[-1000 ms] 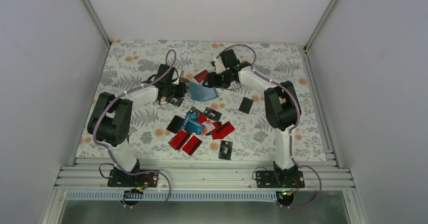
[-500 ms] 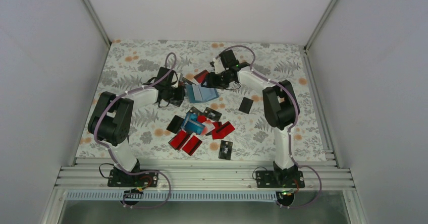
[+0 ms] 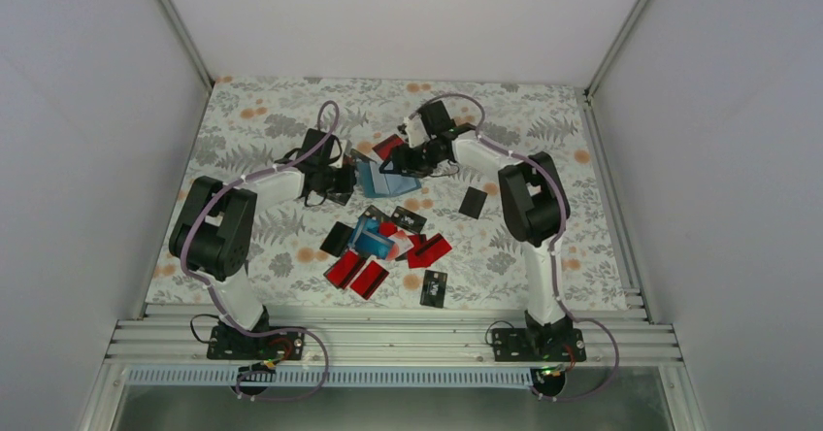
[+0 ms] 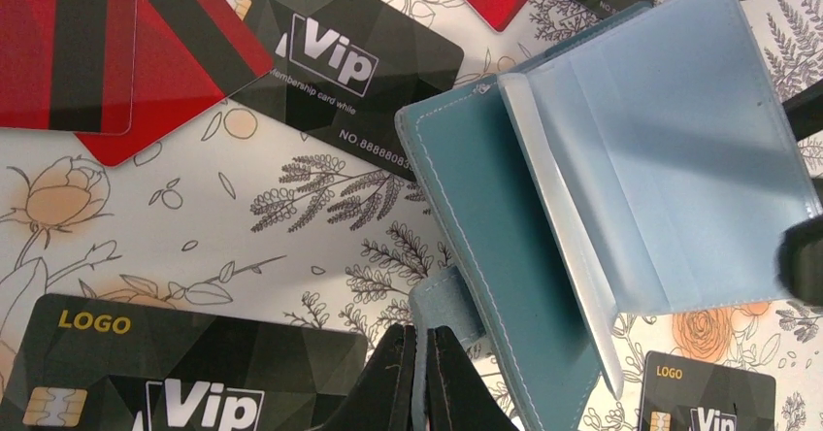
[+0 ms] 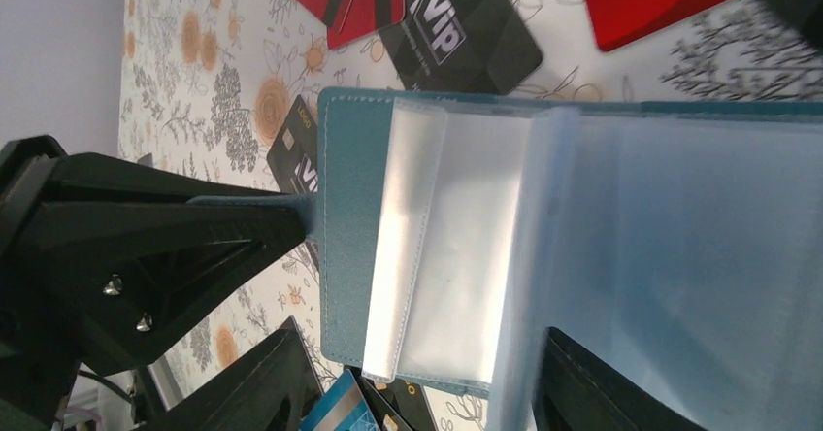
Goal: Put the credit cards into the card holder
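Note:
The teal-blue card holder (image 3: 385,179) lies open at the back middle of the table, its clear sleeves (image 4: 670,159) fanned out. My left gripper (image 4: 423,353) is shut on the holder's teal tab (image 4: 446,300); it also shows in the top view (image 3: 351,175). My right gripper (image 5: 427,392) is open, its fingers wide apart over the holder's (image 5: 349,208) clear sleeves (image 5: 466,247), and it shows in the top view (image 3: 396,162). Red, black and blue credit cards (image 3: 383,247) lie in a pile nearer the arms. No card is in either gripper.
Single black cards lie at the right (image 3: 473,202) and front (image 3: 434,287). A red card (image 3: 388,147) lies behind the holder. Black Vip cards (image 4: 359,72) and red cards (image 4: 87,52) lie close around the holder. A blue card (image 5: 340,414) shows below it.
The right gripper has shifted a little left and down over the holder. The holder is still open, much as before. The left gripper stays on the tab.

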